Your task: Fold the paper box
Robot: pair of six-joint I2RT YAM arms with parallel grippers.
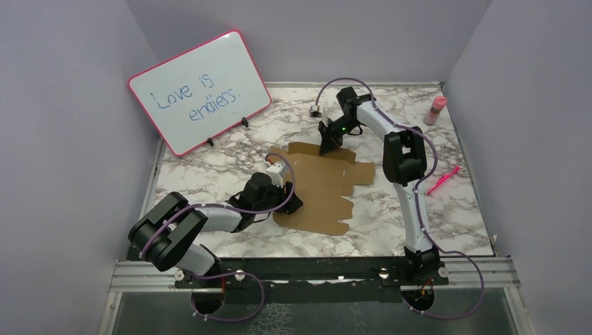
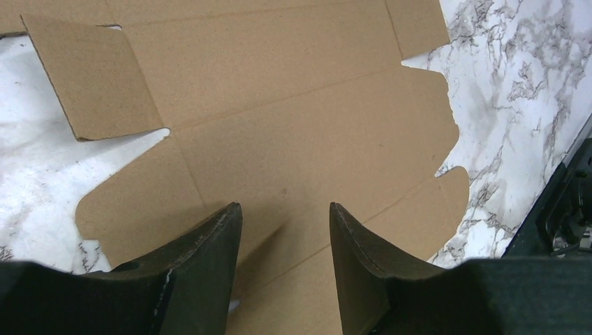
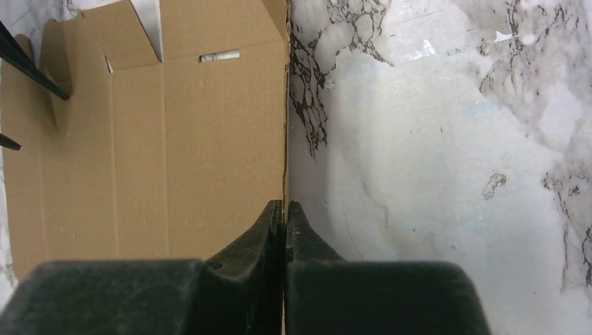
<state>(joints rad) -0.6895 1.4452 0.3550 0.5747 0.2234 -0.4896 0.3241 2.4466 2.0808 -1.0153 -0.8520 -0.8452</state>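
The paper box [image 1: 321, 185] is a flat brown die-cut cardboard sheet with notched flaps, lying mid-table. It fills most of the left wrist view [image 2: 279, 112]. My left gripper [image 1: 286, 199] is open and empty, its fingers [image 2: 209, 258] low over the sheet's near-left part. My right gripper [image 1: 327, 148] points down at the sheet's far edge. Its fingers [image 3: 269, 230] are shut, and the cardboard's edge [image 3: 223, 139] runs straight into the thin gap between them.
A pink-framed whiteboard [image 1: 199, 91] stands at the back left. A pink bottle [image 1: 436, 109] stands at the back right, and a pink pen [image 1: 443, 180] lies near the right edge. Walls close in the left, back and right sides of the marble table [image 1: 419, 216].
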